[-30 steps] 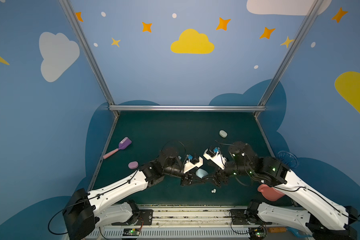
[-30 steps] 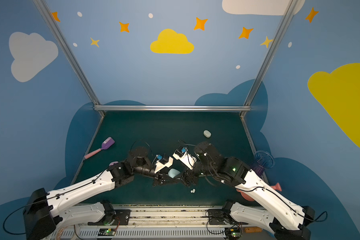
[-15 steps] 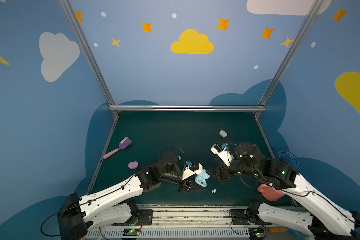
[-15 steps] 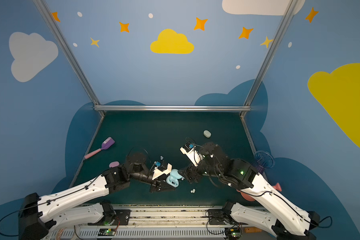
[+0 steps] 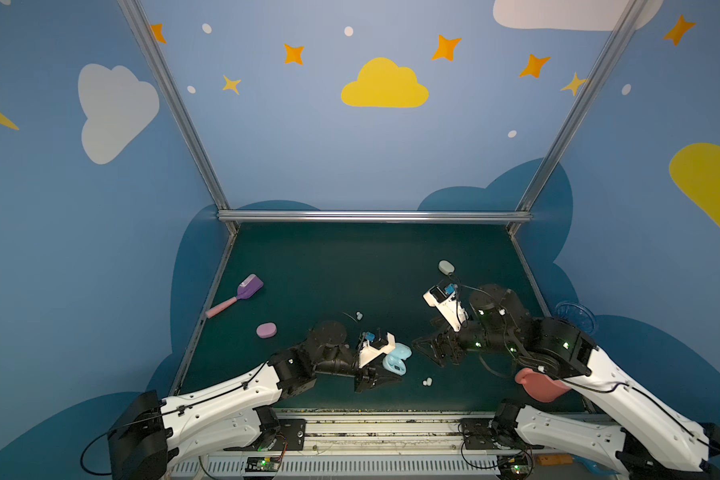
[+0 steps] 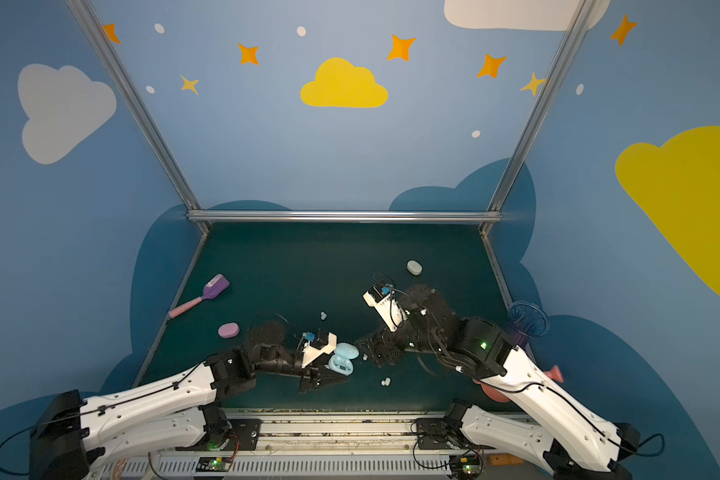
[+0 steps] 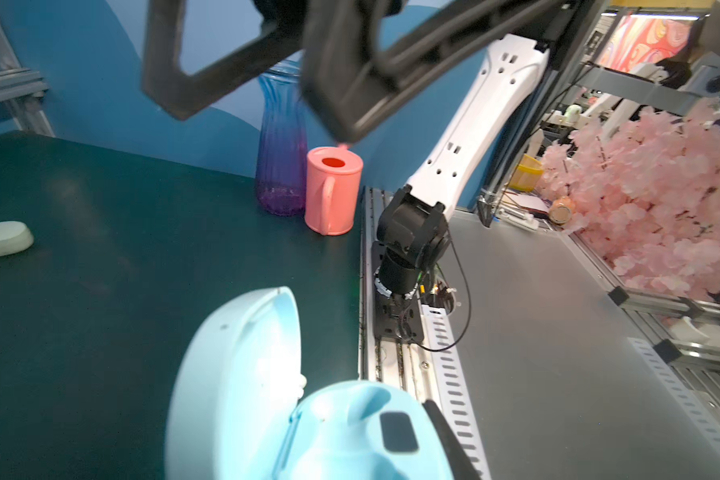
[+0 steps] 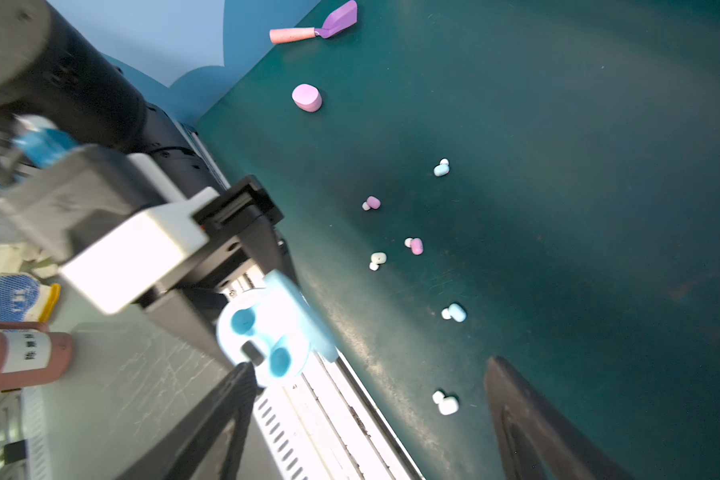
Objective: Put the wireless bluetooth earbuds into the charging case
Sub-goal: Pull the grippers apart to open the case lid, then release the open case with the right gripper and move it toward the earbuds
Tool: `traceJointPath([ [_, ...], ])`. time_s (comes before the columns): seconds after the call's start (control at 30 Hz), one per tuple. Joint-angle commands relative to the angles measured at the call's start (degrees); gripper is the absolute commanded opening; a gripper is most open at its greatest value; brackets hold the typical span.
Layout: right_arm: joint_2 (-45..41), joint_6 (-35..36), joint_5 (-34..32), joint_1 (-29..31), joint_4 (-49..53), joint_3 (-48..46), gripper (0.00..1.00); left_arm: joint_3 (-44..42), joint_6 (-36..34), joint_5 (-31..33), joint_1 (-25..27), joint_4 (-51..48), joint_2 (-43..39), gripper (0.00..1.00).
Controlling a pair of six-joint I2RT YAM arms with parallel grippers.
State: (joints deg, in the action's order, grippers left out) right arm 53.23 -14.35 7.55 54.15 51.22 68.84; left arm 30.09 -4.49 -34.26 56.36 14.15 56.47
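Left hand (image 5: 385,374) of mine clamps the open pale-blue charging case (image 5: 396,360) near the desk's (image 5: 350,270) front edge; my right hand (image 5: 437,349) hangs spread and empty beside it. Six earbuds (image 8: 454,312) lie loose on the desk.

Open, seemingly empty case (image 8: 267,332); loose earbuds (image 8: 416,246)

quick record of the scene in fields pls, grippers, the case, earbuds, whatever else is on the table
left gripper: shut on the open pale blue charging case
right gripper: open, empty, beside the case
case wells: both empty
loose on the table: two pink earbuds, two pale blue earbuds, two whitish earbuds
closed cases: lilac case, mint case
other items: purple scoop, pink watering can, glass vase
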Motion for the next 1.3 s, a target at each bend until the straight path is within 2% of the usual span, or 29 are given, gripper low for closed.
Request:
traceJointPath([
  [0.0, -0.7, -4.8, 0.9, -1.6, 0.1, -1.5, 0.87, -1.2, 0.8, 4.8, -0.6, 4.8, -0.9, 0.04],
  [0.2, -0.8, -14.6, 0.2, -7.3, 0.7, -6.6, 0.97, -4.7, 1.3, 8.6, -3.5, 7.6, -2.4, 0.04],
  [0.43, 4.0, -23.1, -4.0, -8.2, -2.3, -12.5, 0.97, -7.2, 2.4, 9.7, -5.5, 8.8, -5.6, 0.04],
  [0.77, 16.9, -42.8, 2.0, -8.2, -16.9, -21.0, 0.96, -11.1, 2.1, 15.1, -5.7, 7.9, -12.0, 0.03],
  [0.87, 19.1, -48.4, 1.8, -7.7, -22.5, -23.8, 0.95, -12.7, 2.4, 16.1, -5.8, 8.3, -14.1, 0.04],
  [1.1, 24.7, -52.7, 0.6, -7.2, -24.8, -23.6, 0.87, -14.2, 2.7, 17.8, -5.8, 6.2, -18.8, 0.04],
  [1.27, 29.5, -54.1, 0.6, -6.5, -26.2, -22.3, 0.72, -14.4, 2.9, 18.6, -5.8, 6.4, -19.1, 0.04],
])
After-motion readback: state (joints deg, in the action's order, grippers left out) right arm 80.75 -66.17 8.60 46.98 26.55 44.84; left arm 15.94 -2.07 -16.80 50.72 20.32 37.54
